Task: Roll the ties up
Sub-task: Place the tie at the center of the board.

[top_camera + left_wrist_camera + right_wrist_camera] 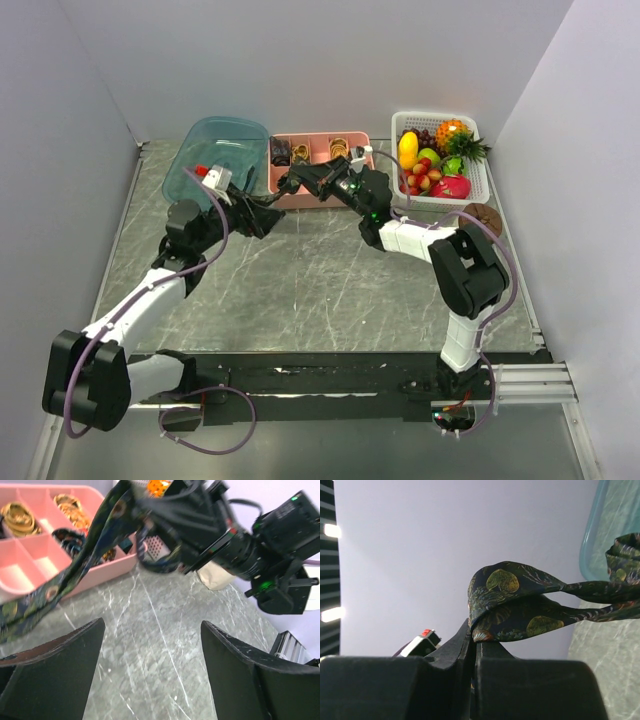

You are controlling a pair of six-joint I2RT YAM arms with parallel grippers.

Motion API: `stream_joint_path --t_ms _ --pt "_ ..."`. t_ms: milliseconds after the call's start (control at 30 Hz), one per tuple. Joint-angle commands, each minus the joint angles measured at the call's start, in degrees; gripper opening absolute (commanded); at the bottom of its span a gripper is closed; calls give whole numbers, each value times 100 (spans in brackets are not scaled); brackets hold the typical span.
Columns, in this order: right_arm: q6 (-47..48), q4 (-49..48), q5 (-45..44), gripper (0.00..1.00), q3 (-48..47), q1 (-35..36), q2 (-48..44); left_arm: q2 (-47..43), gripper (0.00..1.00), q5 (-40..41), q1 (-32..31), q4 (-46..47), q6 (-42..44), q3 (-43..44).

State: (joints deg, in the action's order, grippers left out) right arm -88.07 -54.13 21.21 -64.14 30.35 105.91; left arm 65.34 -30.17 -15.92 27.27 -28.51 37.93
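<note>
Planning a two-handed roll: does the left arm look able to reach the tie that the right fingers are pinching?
Probably yes: the left fingers stand open close to the slanting tie, and nothing shows between them.

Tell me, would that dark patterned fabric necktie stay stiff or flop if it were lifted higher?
Probably floppy: the dark patterned fabric necktie folds over itself where the right gripper pinches it, and trails off in a slack strip. Likely light, since a pinch at one fold holds it up. So limp, a push would probably bunch it, not slide it.
</note>
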Motion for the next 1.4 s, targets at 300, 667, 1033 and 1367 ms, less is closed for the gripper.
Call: stream_joint_path --t_ms 300,667,1033,1367 --pt "-316 -484 138 0 -90 59 158 655 78 -200 -174 640 100 768" --pt "-298 -467 217 0 -108 68 255 945 76 -94 -271 640 100 1137" --pt "-333 -572 225 0 -116 59 273 1235 73 117 -350 490 179 1251" --pt "-342 -573 217 0 -81 68 255 1393 56 231 -350 763 -31 1207"
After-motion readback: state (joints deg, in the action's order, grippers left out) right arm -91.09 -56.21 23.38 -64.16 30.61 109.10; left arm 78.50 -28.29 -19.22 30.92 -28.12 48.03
